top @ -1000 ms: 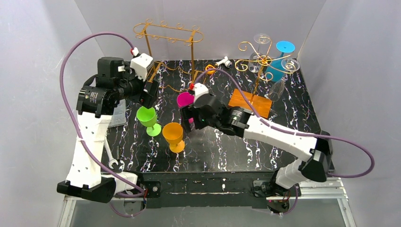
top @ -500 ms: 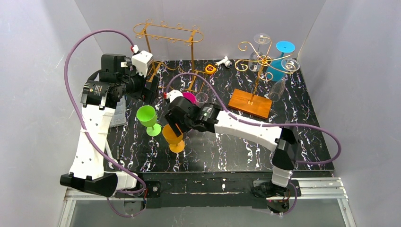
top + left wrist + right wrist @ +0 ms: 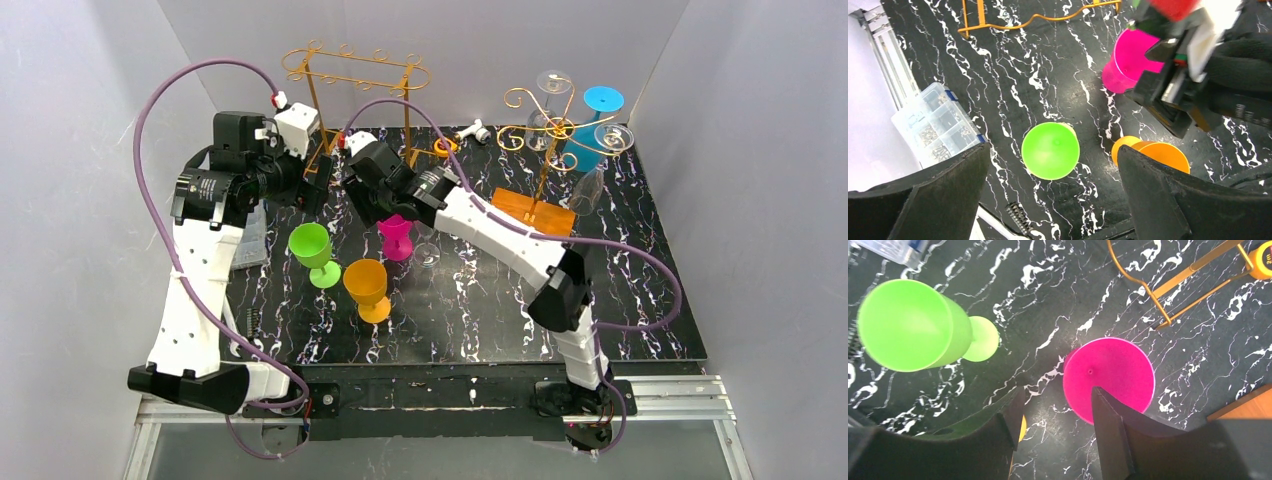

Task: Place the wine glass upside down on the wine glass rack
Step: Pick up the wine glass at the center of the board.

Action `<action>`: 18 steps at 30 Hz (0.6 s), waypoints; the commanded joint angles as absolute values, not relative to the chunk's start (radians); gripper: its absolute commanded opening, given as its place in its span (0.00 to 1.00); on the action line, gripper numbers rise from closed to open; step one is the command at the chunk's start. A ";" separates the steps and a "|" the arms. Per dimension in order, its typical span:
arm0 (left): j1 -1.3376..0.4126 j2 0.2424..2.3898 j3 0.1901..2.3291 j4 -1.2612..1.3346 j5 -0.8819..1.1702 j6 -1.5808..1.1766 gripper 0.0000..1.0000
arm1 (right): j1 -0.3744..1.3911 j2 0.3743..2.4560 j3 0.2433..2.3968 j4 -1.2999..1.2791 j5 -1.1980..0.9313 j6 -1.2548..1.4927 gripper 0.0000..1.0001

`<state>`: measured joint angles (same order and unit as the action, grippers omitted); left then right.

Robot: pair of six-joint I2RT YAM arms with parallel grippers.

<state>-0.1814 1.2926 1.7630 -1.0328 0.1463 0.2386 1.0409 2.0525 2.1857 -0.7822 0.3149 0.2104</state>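
A pink wine glass (image 3: 397, 240) stands on the black marbled table, and from above it shows as a pink disc (image 3: 1108, 377). My right gripper (image 3: 385, 208) hovers over it, open, with a narrow gap and nothing between the fingers (image 3: 1055, 425); one fingertip overlaps the pink rim in the right wrist view. A green glass (image 3: 312, 250) and an orange glass (image 3: 367, 287) stand to the left and front. My left gripper (image 3: 313, 190) hangs wide open (image 3: 1053, 195) above the green glass (image 3: 1050, 150). The empty gold wine glass rack (image 3: 355, 75) stands at the back.
A second gold rack (image 3: 545, 130) on a wooden base (image 3: 530, 215) carries clear glasses and a blue one at the back right. A clear glass (image 3: 428, 255) stands beside the pink one. A plastic parts box (image 3: 938, 125) and a wrench (image 3: 235, 335) lie at the left edge.
My right arm swung from the table's middle to the back left, over the pink glass, and its jaws narrowed. The left arm shifted only slightly, still wide open.
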 commanded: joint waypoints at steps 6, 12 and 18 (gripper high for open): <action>-0.151 1.313 1.842 -1.043 0.057 0.199 0.98 | 1.020 2.179 2.284 -0.823 0.248 0.169 0.58; -0.144 1.303 1.837 -1.044 0.073 0.200 0.98 | 1.015 2.227 2.289 -0.822 0.242 0.166 0.45; -0.129 1.299 1.857 -1.048 0.108 0.175 0.98 | 1.008 2.245 2.393 -0.827 0.234 0.156 0.09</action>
